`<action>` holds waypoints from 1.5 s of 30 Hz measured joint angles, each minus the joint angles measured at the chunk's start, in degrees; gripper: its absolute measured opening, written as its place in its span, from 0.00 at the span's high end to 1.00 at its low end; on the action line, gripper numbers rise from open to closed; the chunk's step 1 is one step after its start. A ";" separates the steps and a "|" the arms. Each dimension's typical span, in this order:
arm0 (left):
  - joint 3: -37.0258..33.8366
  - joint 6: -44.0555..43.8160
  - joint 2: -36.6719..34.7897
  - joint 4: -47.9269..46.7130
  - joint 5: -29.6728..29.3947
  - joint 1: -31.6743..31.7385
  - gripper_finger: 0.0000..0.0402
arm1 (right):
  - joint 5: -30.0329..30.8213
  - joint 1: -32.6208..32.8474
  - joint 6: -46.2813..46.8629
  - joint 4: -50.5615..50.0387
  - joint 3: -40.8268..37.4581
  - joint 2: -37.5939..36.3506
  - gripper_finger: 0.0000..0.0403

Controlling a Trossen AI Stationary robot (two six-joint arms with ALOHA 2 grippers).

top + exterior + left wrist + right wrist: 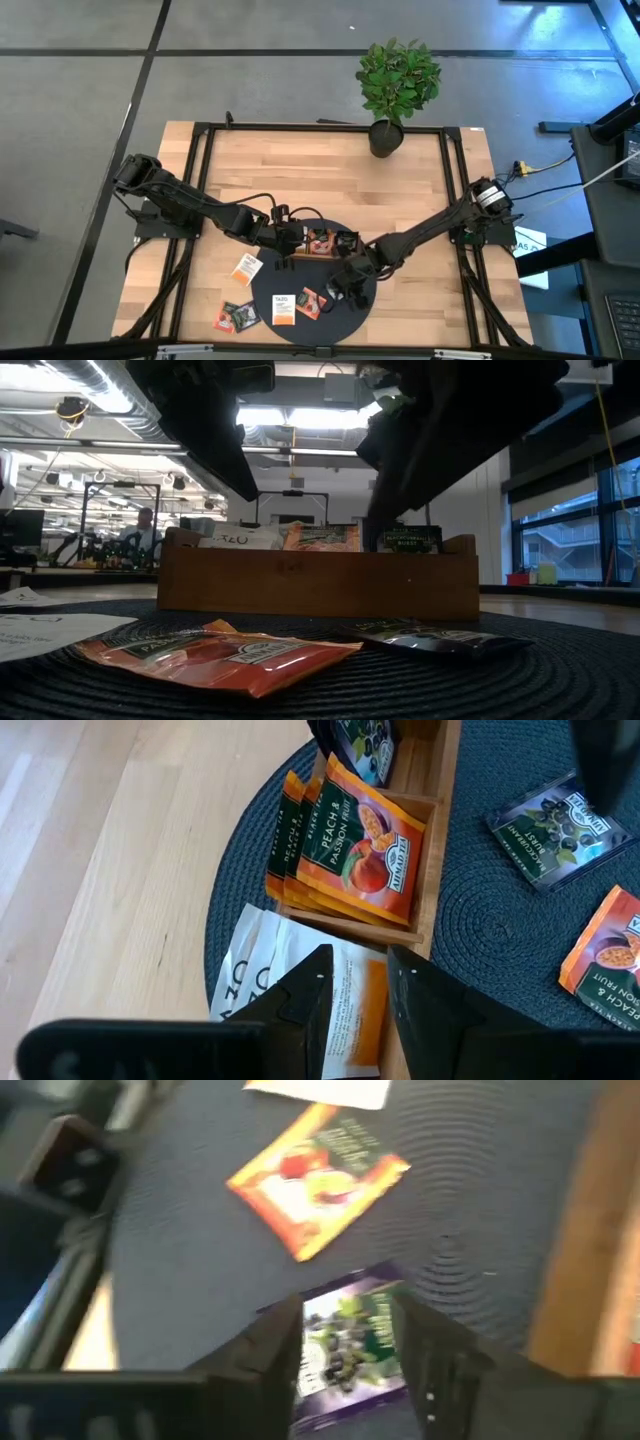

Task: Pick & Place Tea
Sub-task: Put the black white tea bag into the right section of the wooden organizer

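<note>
- Wooden tabletop (420,190) carries a dark round mat (300,325) and a wooden tray (318,582)
- Tea sachets — flat, glossy, orange peach ones (365,845) upright in a tray compartment; a dark one (345,1348) flat on the mat
- Right tool (345,1342) straddles that dark sachet, fingers parted
- Left tool (355,990) over a white sachet (300,995), fingers narrowly apart, holding nothing

plant pot (386,138) far table edge | dark round mat (345,305) | wood tray (318,580) on mat | person (143,526) bkgd
</note>
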 joint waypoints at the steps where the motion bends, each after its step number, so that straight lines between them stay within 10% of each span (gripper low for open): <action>1: 0.00 0.02 0.00 0.00 0.02 0.00 0.76 | 1.78 0.01 0.50 -0.01 0.00 0.00 0.56; 8: 0.00 0.02 0.00 0.00 0.00 0.00 0.76 | 7.68 0.30 3.47 0.30 0.02 0.23 0.38; 25: 0.02 0.01 0.00 0.00 -0.02 -0.01 0.76 | 10.35 1.68 5.61 0.05 0.02 6.91 0.37; 45: 0.02 0.02 0.00 0.00 -0.02 -0.02 0.76 | 9.11 1.71 4.47 -0.18 0.17 8.70 0.87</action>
